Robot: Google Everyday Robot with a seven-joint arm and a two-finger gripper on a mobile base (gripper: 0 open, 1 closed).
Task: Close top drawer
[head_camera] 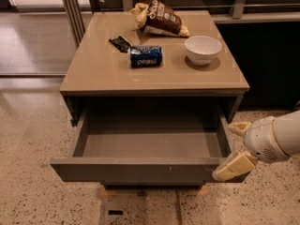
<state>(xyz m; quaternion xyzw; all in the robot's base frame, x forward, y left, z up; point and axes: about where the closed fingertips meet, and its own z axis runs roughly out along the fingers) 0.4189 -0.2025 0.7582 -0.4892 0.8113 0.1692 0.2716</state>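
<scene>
Drawer: we count one drawer (140, 170), pulled far out from under the tabletop toward us, so its whole inside shows.
Drawer's look: it is grey-brown, with a flat, handleless front. We make out a few small pale marks on that front, right of centre. The inside is plain grey, with a flat bottom and low side walls.
Drawer's place: it sits directly beneath the top, and its front stands well forward of the table's near edge.
Gripper: we count one gripper (226, 150), low on the right at the drawer's right front corner. It sits on a white arm (276, 139) that comes in from the right edge.
Fingers: there are two pale fingers (234, 167), spread apart. One lies over the right end of the drawer front, the other just beside the right side wall, farther back. The corner lies between them, and we see them still mostly open. We cannot tell whether either one touches the drawer.
Table: we count one table (93, 76), with a smooth tan top.
On the top: four things, all well apart from the gripper.
Can: one blue can (146, 56), lying on its side near the middle.
Bowl: one white bowl (202, 49), upright, to the right of the can.
Bag: one brown snack bag (159, 18), at the back edge.
Wrapper: one small dark wrapper (120, 42), just left of the can and behind it.
Floor: we see a speckled floor (28, 186) around the table.
</scene>
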